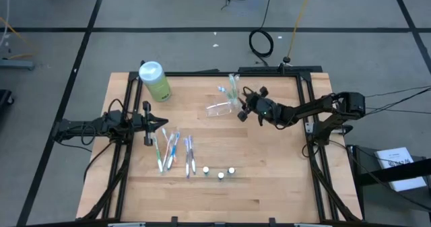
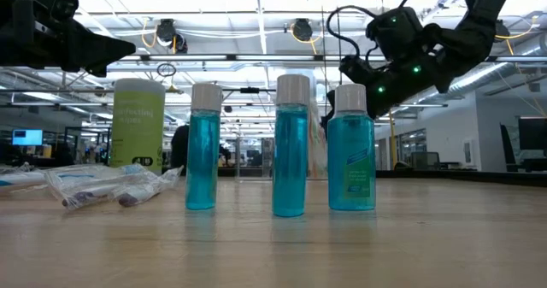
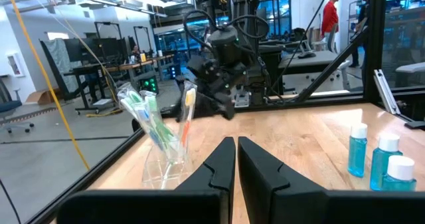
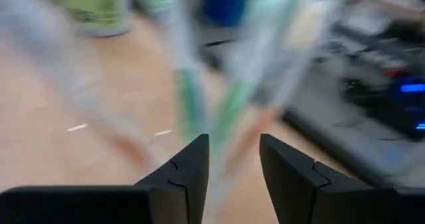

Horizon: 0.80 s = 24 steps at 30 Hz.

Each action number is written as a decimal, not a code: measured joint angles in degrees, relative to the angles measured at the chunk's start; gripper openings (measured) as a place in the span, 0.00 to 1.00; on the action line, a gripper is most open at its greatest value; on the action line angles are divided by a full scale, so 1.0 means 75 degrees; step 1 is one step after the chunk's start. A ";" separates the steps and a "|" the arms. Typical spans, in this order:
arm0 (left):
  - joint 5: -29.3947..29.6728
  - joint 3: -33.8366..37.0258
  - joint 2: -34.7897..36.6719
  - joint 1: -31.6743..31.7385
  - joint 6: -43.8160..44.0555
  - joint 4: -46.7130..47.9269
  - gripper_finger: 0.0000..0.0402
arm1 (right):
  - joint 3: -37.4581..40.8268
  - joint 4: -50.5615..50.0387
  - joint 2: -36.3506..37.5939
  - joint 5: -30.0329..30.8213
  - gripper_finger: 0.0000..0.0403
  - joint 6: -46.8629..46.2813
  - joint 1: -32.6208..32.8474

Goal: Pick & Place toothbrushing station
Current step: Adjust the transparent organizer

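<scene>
The toothbrushing station (image 1: 219,108) (image 3: 163,167), a small clear holder, stands on the table's far middle with green and orange toothbrushes (image 3: 151,117) (image 1: 233,85) upright in it. My right gripper (image 1: 240,111) (image 3: 212,104) (image 4: 232,154) is just to its right, fingers apart and aimed at the toothbrushes. The right wrist view is blurred, and the toothbrush handles (image 4: 229,111) fill it just ahead of the fingers. My left gripper (image 1: 163,124) (image 3: 236,151) waits shut at the table's left, pointing level toward the station. My right gripper has a blurred toothbrush handle (image 4: 222,151) running into the gap between its fingers. Whether the fingers touch it, I cannot tell.
A light-green bottle (image 1: 155,81) (image 2: 137,121) stands at the far left. Three small blue bottles (image 1: 219,173) (image 2: 291,147) stand in a row near the front. Several loose wrapped toothbrushes (image 1: 172,149) (image 2: 102,185) lie left of the middle. A person (image 3: 330,18) stands in the room beyond the table.
</scene>
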<state>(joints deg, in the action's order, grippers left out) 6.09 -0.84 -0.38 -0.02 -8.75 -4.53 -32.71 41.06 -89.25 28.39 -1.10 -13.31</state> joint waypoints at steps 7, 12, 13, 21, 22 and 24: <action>0.0000 -0.0001 0.0000 -0.0001 0.0000 0.0001 0.06 | -0.0019 -0.1097 0.0032 -0.1807 0.31 -0.0966 -0.0023; 0.0000 -0.0001 0.0000 -0.0001 0.0000 0.0002 0.06 | -0.0021 -0.1065 0.0023 -0.2428 0.31 -0.0948 -0.0011; 0.0000 0.0000 -0.0001 0.0001 0.0000 -0.0004 0.06 | -0.0015 -0.0975 0.0015 -0.2475 0.31 -0.0945 -0.0006; 0.0000 -0.0001 0.0001 -0.0001 0.0000 0.0002 0.06 | 0.0012 -0.0755 -0.0012 -0.2425 0.31 -0.0730 -0.0017; 0.0000 -0.0001 0.0001 0.0001 0.0000 0.0002 0.06 | 0.0012 -0.0716 -0.0012 -0.2423 0.31 -0.0718 -0.0017; 0.0000 -0.0001 0.0000 0.0001 0.0000 0.0001 0.06 | 0.0012 -0.0532 -0.0012 -0.2423 0.31 -0.0660 -0.0017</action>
<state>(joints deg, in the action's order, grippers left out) 6.09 -0.85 -0.38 -0.01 -8.75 -4.52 -32.62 37.07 -89.34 10.22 -6.05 -13.43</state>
